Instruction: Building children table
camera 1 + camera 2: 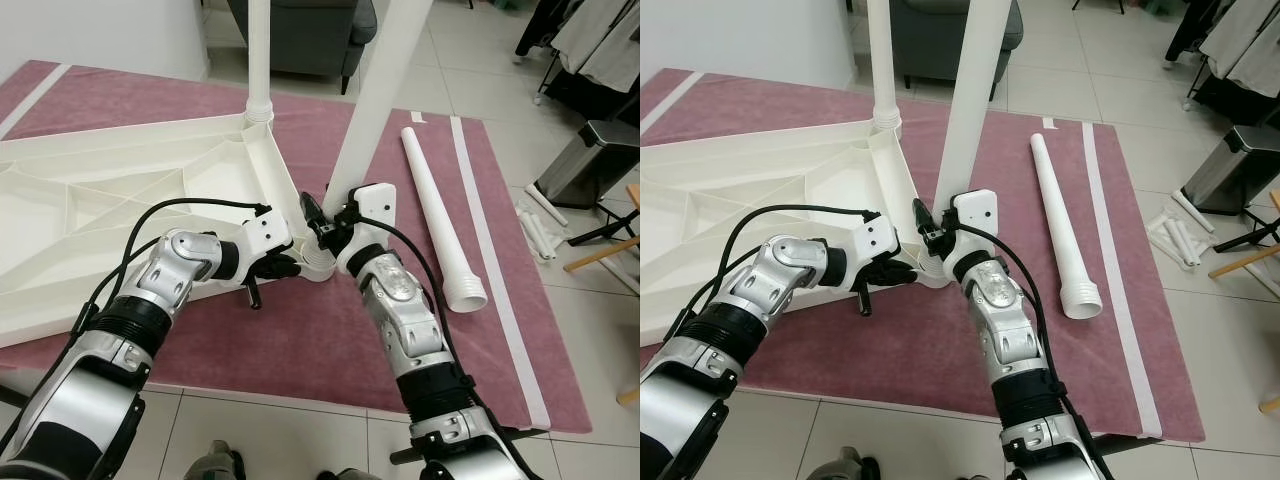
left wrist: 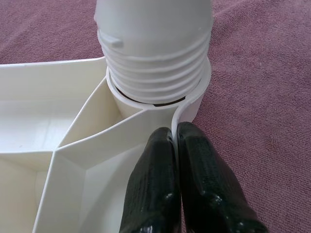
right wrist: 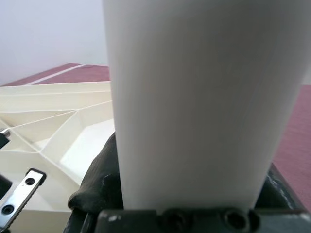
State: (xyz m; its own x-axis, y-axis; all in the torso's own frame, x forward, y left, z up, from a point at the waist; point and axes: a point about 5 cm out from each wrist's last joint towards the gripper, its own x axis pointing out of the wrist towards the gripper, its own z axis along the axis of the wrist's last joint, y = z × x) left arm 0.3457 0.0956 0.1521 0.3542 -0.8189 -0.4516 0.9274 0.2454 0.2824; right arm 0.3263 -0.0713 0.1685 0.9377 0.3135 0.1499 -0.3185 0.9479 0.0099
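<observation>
White plastic made up almost everything here: an upturned tabletop [image 1: 120, 190] lay on a plum-coloured rug [image 1: 300, 340], its underside a web of thin moulded ribs. At its near corner a round socket [image 2: 197, 99] held the threaded end of a table leg [image 1: 375, 110], a smooth, slightly tapering tube that leaned a little. The right gripper [image 1: 322, 228] was clamped around this leg just above the socket. The left gripper [image 1: 272, 268] had its two black rubbery fingers [image 2: 150, 189] pinched together on the thin corner wall of the tabletop, steadying it. Several thread ridges sat above the socket rim, so the leg looked only partly screwed in. To do this well, the leg probably needed straightening upright before turning, or the threads might cross; the tabletop should be kept pinned. Another leg [image 1: 259, 55] stood in the far corner, and a spare leg [image 1: 440, 215] lay on the rug, well apart.
</observation>
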